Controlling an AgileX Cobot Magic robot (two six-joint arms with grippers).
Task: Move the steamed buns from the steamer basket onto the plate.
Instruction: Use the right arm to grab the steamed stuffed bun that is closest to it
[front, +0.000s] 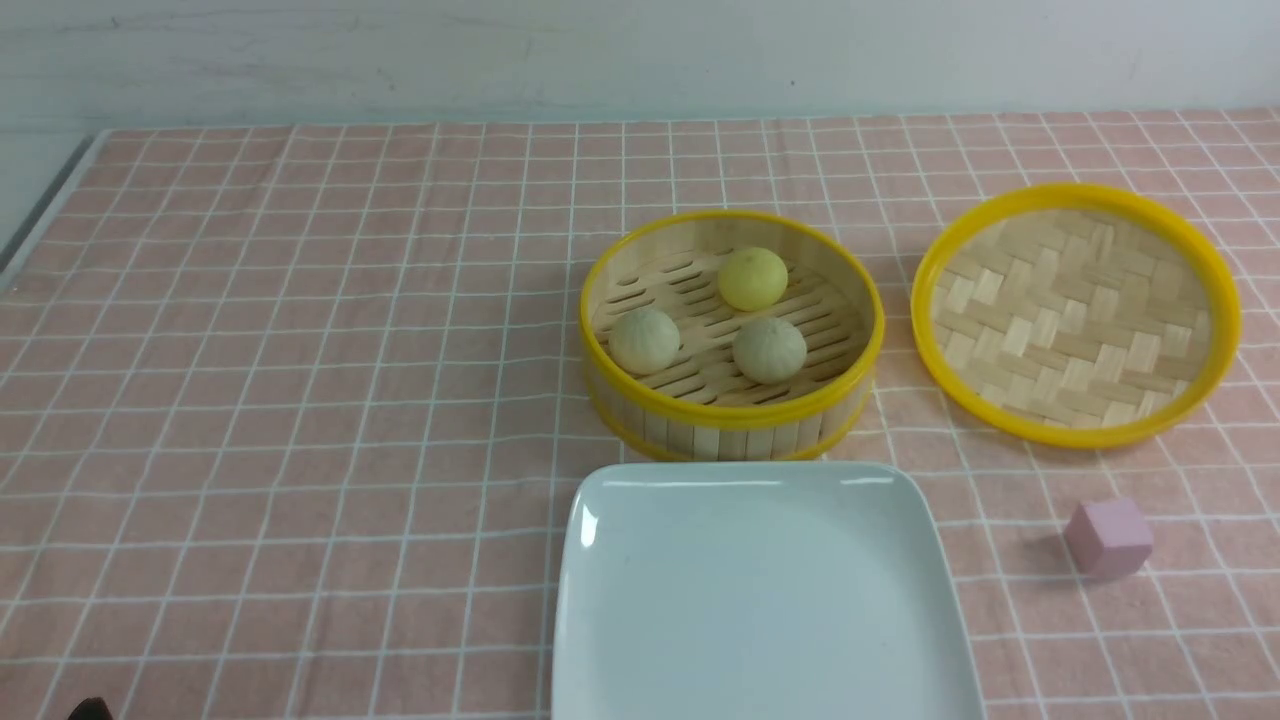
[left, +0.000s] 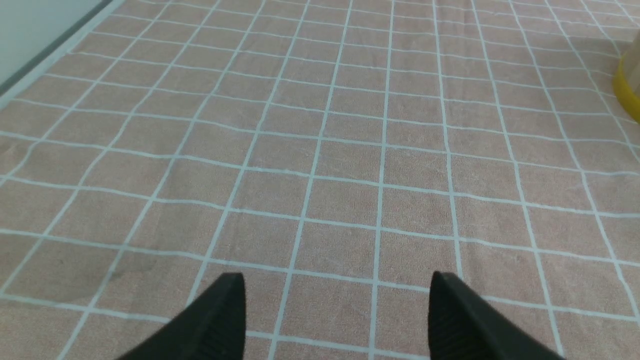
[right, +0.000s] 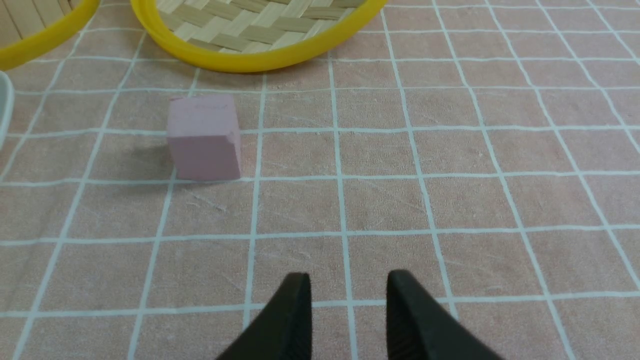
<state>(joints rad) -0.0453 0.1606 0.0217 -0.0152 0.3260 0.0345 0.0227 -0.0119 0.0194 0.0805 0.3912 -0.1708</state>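
Yellow-rimmed, the steamer basket (front: 735, 410) lies ahead and rightward of my left gripper (left: 337, 300), its fingers wide apart; my right gripper's (right: 349, 295) part partially; I should descend vertically over one steamed bun (front: 644, 341) (walls are tall).

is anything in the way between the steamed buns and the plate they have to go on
Yes, the near wall of the steamer basket: the three buns sit inside it, and the plate lies just in front, so each has to be lifted over the rim. Nothing else visible stands between them.
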